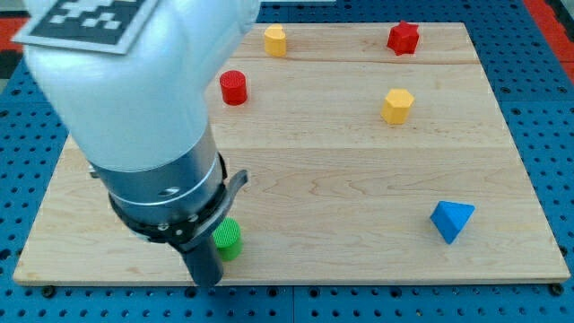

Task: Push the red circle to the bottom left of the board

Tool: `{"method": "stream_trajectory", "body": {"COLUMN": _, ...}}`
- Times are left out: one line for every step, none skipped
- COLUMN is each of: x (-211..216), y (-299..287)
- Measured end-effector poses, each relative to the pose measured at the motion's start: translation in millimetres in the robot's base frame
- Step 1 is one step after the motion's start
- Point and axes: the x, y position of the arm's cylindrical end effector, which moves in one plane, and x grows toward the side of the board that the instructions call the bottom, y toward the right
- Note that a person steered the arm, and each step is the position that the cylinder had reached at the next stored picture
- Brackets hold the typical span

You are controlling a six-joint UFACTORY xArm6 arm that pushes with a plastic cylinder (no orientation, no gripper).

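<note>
Red circle (233, 87) sat near the top of the desk (359, 179), well apart from the bottom left corner it was meant for. Nearest, the rod's tip (206, 283) stood just beside a green cylinder (228, 239); there was no claw, so nothing was held. Sweeping upward might have dragged the green along. Farther off: one blue triangle (451, 221), one yellow hexagon, one yellow heart, one red star (404, 38).

white rounded arm housing (126, 81), black-and-white square marker (85, 20) on top, dark grey metal collar (166, 202), dark rod (202, 260)
</note>
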Motion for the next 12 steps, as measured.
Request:
{"method": "stream_trajectory", "body": {"x": -10.9, "y": 0.0}}
{"method": "stream_trajectory", "body": {"x": -24.2, "y": 0.0}}
{"method": "stream_trajectory", "body": {"x": -7.0, "y": 39.7}}
{"method": "stream_trajectory", "body": {"x": -13.3, "y": 96.1}}
{"method": "stream_trajectory", "body": {"x": -53.3, "y": 100.7}}
{"method": "stream_trajectory", "body": {"x": -96.6, "y": 97.7}}
{"method": "stream_trajectory", "body": {"x": -142.6, "y": 97.5}}
{"method": "stream_trajectory", "body": {"x": -198.7, "y": 95.9}}
{"method": "stream_trajectory", "body": {"x": -258.5, "y": 93.6}}
{"method": "stream_trajectory", "body": {"x": -308.2, "y": 74.4}}
{"method": "stream_trajectory", "body": {"x": -325.0, "y": 13.1}}
{"method": "stream_trajectory", "body": {"x": -317.7, "y": -9.5}}
